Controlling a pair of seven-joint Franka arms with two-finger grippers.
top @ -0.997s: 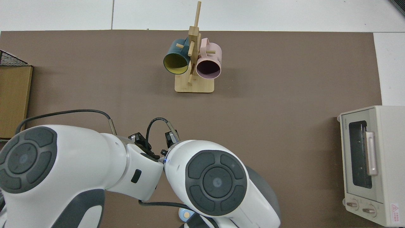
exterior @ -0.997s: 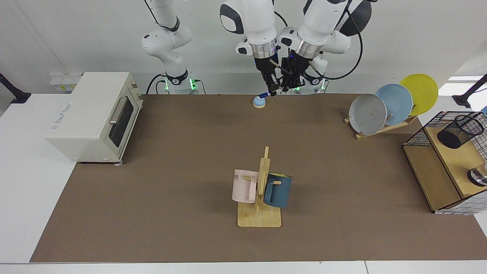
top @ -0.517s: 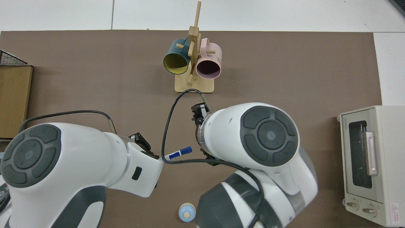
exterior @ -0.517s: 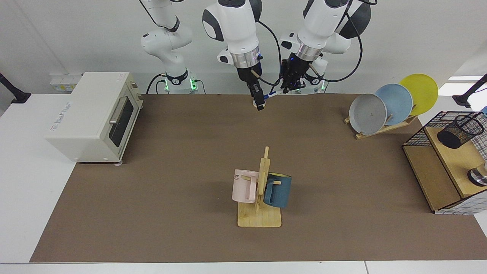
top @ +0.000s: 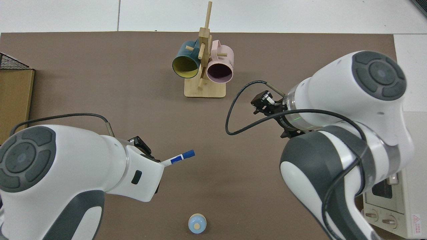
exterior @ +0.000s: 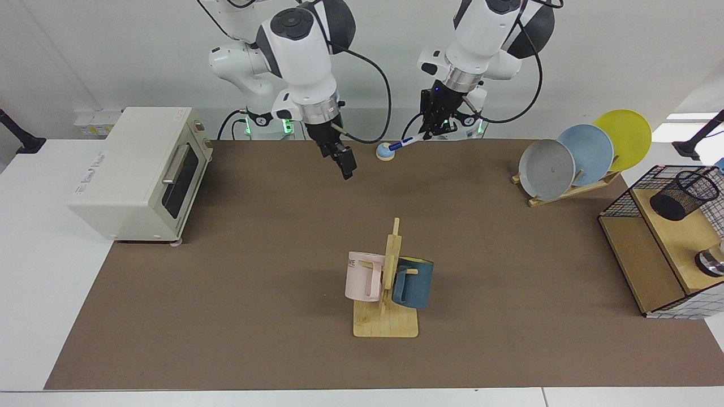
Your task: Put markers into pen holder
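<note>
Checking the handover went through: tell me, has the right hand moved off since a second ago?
Yes. In the facing view the right hand has swung away from the marker toward the toaster oven.

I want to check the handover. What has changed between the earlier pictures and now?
The right end effector let go of the marker and drew away toward the toaster oven side, now empty. The left end effector keeps the marker, held in the air, blue cap outward. The pen holder, mug rack and plates stayed as they were.
</note>
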